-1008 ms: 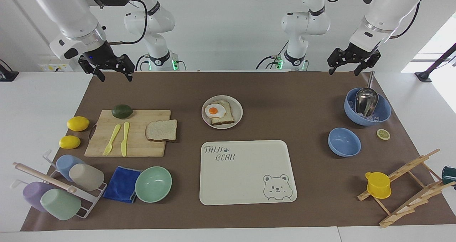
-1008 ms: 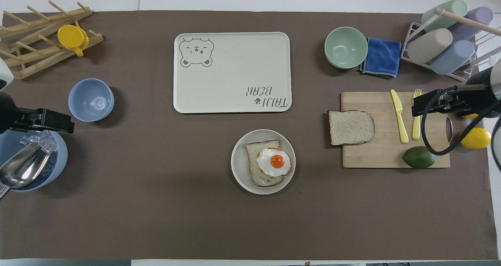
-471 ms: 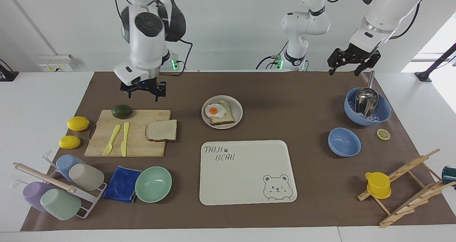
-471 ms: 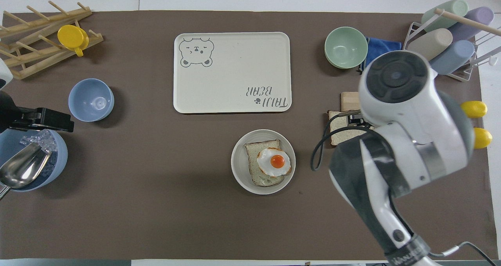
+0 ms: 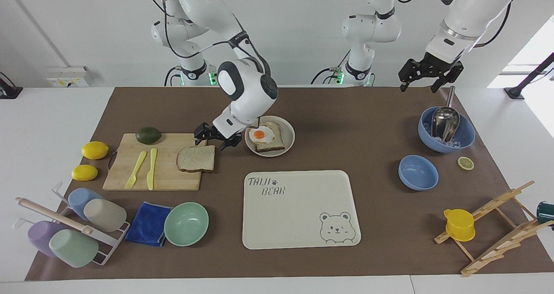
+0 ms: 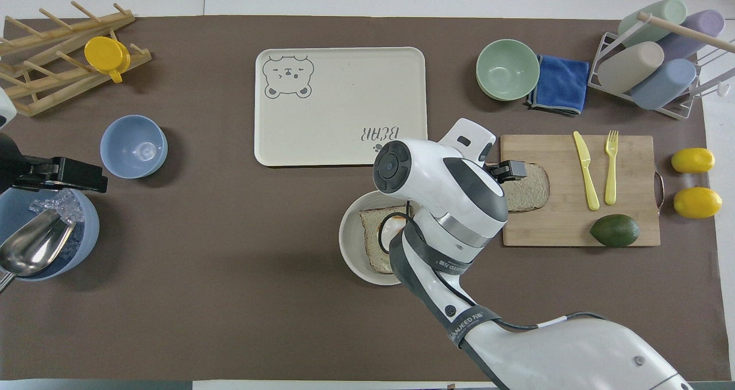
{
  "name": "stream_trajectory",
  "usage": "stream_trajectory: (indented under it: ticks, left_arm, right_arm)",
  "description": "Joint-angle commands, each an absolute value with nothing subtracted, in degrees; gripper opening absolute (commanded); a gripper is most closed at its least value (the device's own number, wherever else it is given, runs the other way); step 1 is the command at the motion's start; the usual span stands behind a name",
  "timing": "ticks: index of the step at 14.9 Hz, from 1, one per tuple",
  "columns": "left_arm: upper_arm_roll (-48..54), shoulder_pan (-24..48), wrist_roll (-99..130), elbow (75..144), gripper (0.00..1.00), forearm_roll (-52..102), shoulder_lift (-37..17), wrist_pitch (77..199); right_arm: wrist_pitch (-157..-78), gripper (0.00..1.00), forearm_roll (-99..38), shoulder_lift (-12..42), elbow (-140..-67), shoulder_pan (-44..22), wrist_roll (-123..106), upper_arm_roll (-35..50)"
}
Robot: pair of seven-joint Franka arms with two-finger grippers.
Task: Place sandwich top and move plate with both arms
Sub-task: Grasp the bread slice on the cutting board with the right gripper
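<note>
Right claw hangs open above sandwich top.

sandwich top: on the cutting board, at its edge toward the plate.
plate: mid-table, beside the board, bearing the bread slice with the fried egg on it.
bear-print tray: farther from the robots than the plate.
fork, knife: side by side on the board.
avocado: on the board's edge nearest the robots.
right gripper: just over the sandwich top's nearer edge, between board and plate.
left gripper: over the table edge by the scoop bowl, waiting.
</note>
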State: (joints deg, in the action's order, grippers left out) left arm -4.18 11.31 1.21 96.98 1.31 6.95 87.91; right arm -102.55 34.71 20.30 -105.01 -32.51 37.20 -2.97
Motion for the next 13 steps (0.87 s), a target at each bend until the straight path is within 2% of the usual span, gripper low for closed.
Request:
stream_trajectory:
  ticks: [1, 5, 12, 13]
  left_arm:
    - [-3.9, 10.7, 1.2, 96.7, 1.0, 1.2, 7.3, 88.3]
    - [-4.0, 10.7, 1.2, 96.7, 1.0, 1.2, 7.4, 88.3]
    - [-3.9, 10.7, 1.2, 96.6, 1.0, 1.2, 7.4, 88.4]
    - [-3.9, 10.8, 1.2, 96.6, 1.0, 1.2, 7.4, 88.4]
  right_arm:
    - [-105.9, 1.0, 34.9, 21.0, -105.5, -31.1, 40.2, -3.0]
    - [-111.0, 1.0, 34.5, 19.9, -110.7, -30.2, 41.9, -3.0]
    - [-112.0, 1.0, 33.9, 19.3, -113.1, -29.0, 41.8, -3.0]
    - [-112.0, 0.98, 33.9, 19.2, -113.1, -28.9, 41.7, -3.0]
